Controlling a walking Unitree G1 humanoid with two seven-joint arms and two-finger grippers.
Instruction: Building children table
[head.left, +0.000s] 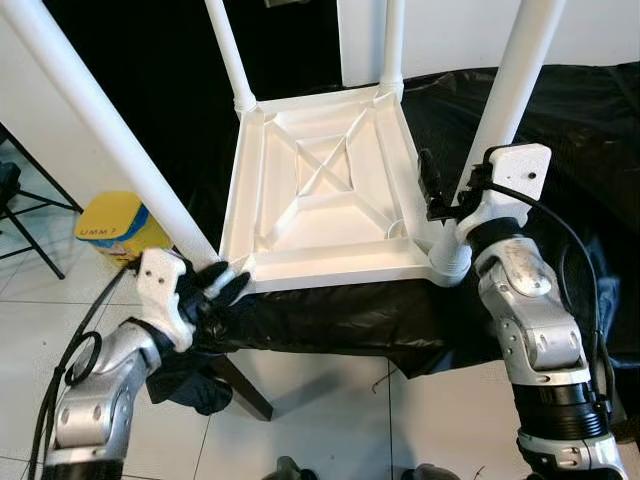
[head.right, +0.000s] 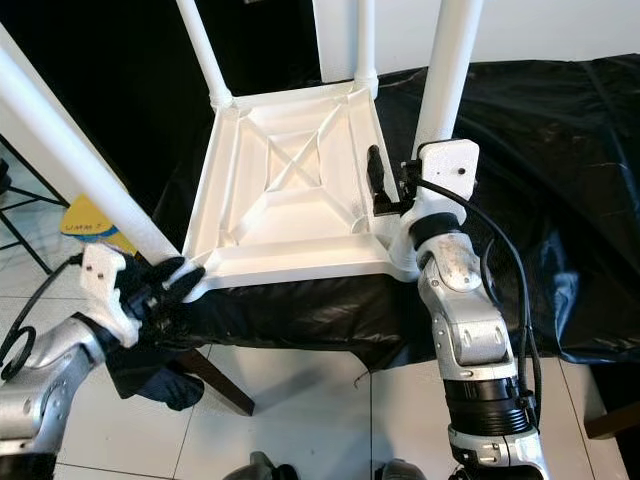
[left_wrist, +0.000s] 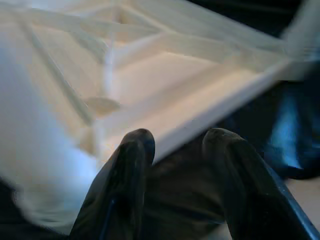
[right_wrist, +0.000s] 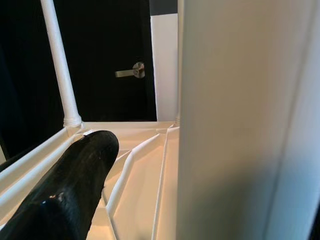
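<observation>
A: Four legs stand up from the upturned white table top (head.left: 325, 195), which lies underside-up on the black sheet (head.left: 560, 120) of the work surface. Which leg is in hand?

B: The near right leg (head.left: 515, 90). The right gripper (head.left: 445, 190) sits at its foot, just above the corner socket (head.left: 450, 258). One black finger (right_wrist: 65, 190) lies on the inner side of the leg, over the ribbed underside; the other is hidden behind the leg. Judged as closed round the leg, though the far finger's contact cannot be confirmed.

A: Long axis?

B: Near upright, leaning slightly away. Any turning or seating would go about that axis, straight down into the socket.

A: And the other arm?

B: The left gripper (head.left: 215, 285) is at the near left corner, below the near left leg (head.left: 100, 125). Its fingers (left_wrist: 125, 170) are parted a little, tips clear of the table's edge rail, nothing between them. Judgement: it is still moving while the right arm, the farther one, works the leg.

A: Other objects?

B: A yellow tub (head.left: 120, 228) on the floor, well apart.
</observation>
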